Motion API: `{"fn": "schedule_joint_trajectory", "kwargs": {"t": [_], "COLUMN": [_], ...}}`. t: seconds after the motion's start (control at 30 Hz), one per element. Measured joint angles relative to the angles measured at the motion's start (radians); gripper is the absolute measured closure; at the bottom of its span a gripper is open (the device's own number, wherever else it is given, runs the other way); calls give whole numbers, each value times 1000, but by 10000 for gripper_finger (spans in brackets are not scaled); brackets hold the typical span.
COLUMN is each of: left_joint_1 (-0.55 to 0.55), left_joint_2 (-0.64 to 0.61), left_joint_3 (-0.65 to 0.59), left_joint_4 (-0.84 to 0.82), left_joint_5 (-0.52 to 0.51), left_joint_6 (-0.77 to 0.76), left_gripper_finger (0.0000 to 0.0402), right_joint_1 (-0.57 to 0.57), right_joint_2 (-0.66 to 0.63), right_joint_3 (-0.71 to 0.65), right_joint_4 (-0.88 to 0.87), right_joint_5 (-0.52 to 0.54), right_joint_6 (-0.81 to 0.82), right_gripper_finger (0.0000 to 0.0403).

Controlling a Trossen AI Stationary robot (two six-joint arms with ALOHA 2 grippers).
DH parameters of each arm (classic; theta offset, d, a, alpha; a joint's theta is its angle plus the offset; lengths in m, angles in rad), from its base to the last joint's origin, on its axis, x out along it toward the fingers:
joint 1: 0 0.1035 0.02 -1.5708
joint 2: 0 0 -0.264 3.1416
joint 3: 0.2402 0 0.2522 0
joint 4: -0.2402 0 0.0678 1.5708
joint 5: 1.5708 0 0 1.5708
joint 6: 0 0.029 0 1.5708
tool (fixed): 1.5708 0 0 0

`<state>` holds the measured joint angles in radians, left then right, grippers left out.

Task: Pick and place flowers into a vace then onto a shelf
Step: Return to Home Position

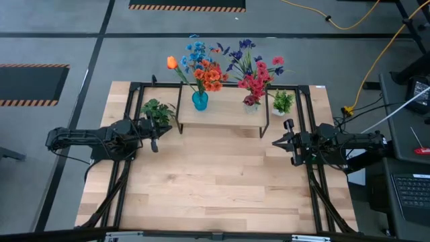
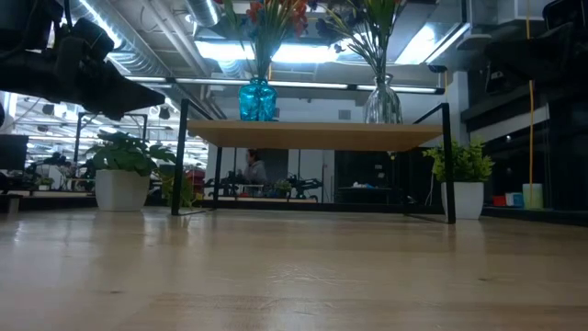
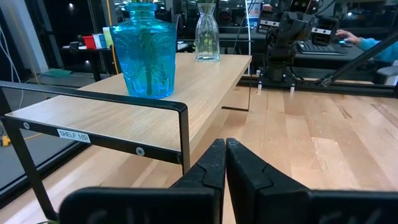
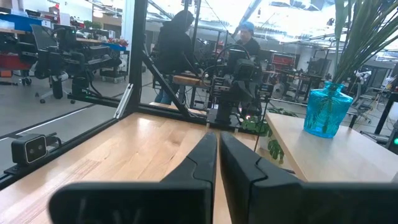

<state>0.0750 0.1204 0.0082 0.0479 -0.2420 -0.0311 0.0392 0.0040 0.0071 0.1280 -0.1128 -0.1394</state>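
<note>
Flowers [image 1: 205, 70] stand upright in two bunches on the shelf [image 1: 225, 113] at the middle of the table's [image 1: 215, 181] far edge. One bunch is in the blue vase [image 1: 199, 101] toward the shelf's left end, the other in the clear vase [image 1: 250, 104] toward its right end. The vases stand apart from each other, each set in from the shelf's edges.

The left gripper [image 3: 225, 152], fingers pressed together and holding nothing, hangs just off the shelf's left end. It points along the shelf's front edge toward the right arm, with the blue vase, the nearer of the two, off to its left. The right gripper [image 4: 217, 143], likewise closed and empty, hovers off the shelf's right front corner, nearer the clear vase.

The job looks done. What is left appears to be drawing each arm back toward its own side edge, away from the stems. A potted plant [image 1: 158, 109] sits close by the left gripper, and another [image 1: 282, 102] stands beyond the shelf's right end. The shelf's black legs are the other things to clear.
</note>
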Motion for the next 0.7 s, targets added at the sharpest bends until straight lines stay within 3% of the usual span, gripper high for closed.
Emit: {"fn": "schedule_joint_trajectory", "kwargs": {"t": [0.7], "left_joint_1": [0], "left_joint_2": [0], "left_joint_3": [0], "left_joint_4": [0], "left_joint_5": [0], "left_joint_6": [0], "left_gripper_finger": [391], "right_joint_1": [0], "right_joint_2": [0], "right_joint_3": [0], "right_joint_4": [0], "right_joint_5": [0], "right_joint_6": [0], "right_gripper_finger": [380]}}
